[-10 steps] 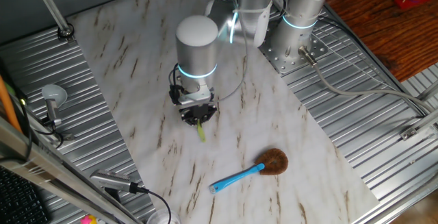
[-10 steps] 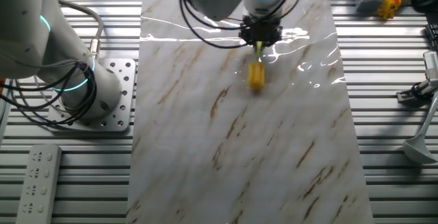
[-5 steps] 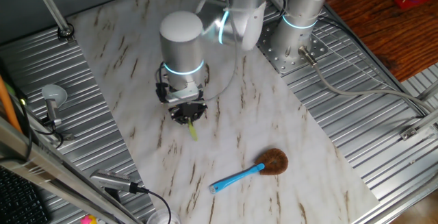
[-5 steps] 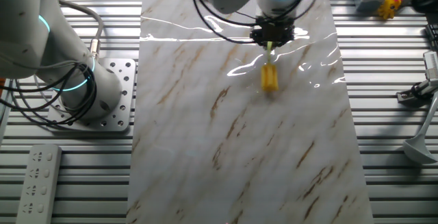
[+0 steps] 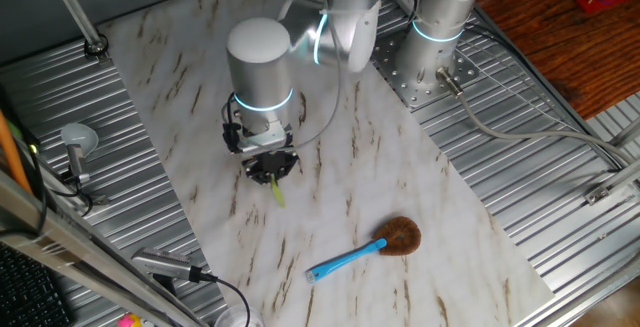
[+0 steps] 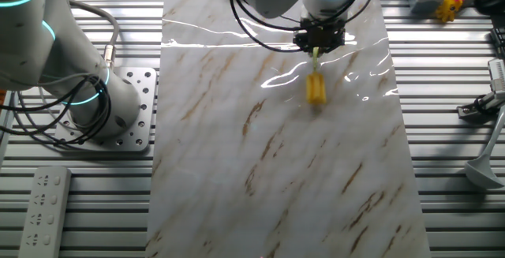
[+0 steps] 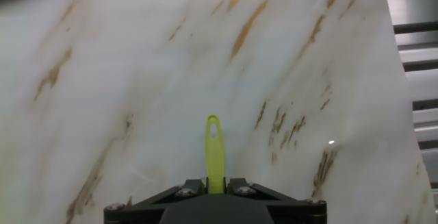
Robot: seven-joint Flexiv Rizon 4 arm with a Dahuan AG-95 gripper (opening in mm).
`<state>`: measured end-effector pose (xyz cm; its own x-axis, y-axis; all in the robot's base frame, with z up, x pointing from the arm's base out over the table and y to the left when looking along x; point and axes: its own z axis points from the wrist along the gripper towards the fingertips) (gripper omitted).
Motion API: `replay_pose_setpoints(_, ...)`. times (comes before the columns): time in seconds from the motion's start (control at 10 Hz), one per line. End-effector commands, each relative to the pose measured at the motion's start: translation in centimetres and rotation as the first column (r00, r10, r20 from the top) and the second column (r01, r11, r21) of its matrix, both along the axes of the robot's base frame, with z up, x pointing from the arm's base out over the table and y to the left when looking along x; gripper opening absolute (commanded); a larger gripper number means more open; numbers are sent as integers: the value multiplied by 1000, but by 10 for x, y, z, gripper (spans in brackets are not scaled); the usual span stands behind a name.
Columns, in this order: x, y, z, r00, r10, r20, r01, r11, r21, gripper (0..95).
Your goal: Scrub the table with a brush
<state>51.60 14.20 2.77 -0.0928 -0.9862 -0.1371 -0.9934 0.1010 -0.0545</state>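
Item one, your hand (image 5: pixel 272 170): its two fingers are closed on the brush (image 6: pixel 316 84), gripping the thin yellow-green handle partway along. In the hand view the handle (image 7: pixel 215 154) rises between the finger bases, its looped end pointing away from the camera. In the other fixed view the yellow bristle head hangs below the hand and looks to be at the desk (image 6: pixel 276 171) surface, in the far half of the marble sheet, toward its right side, beside a bright glare streak; whether the bristles actually press down you cannot tell. In one fixed view only a short yellow-green tip shows beneath the hand, over the middle of the sheet. Item two, the desk: white marble pattern with brown streaks, lying between ribbed grey metal panels (image 5: pixel 520 177). Item three, a blue-handled brush (image 5: pixel 365 248) with round brown bristles, lying flat on the marble, well apart from your hand and nearer the sheet's lower edge. Item four, a white power strip on the metal panel at lower left.
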Motion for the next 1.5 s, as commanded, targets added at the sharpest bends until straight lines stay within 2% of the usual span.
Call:
replay_pose_setpoints(0.1, -6, -2, -3, 1000, -12, 0, 12, 1000, 17, 0)
replay_pose_setpoints(0.3, -18, -4, -8, 999, -43, -7, 44, 998, 37, 0)
replay_pose_setpoints(0.5, -35, -3, -9, 997, -75, -17, 76, 996, 41, 0)
replay_pose_setpoints(0.9, -70, 0, -2, 992, -126, -29, 127, 991, 37, 0)
replay_pose_setpoints(1.1, -75, -3, 0, 992, -124, -31, 125, 991, 38, 0)
replay_pose_setpoints(1.3, -74, -2, 0, 992, -121, -22, 121, 992, 40, 0)
replay_pose_setpoints(1.5, -64, 1, 0, 996, -88, 0, 88, 995, 38, 0)
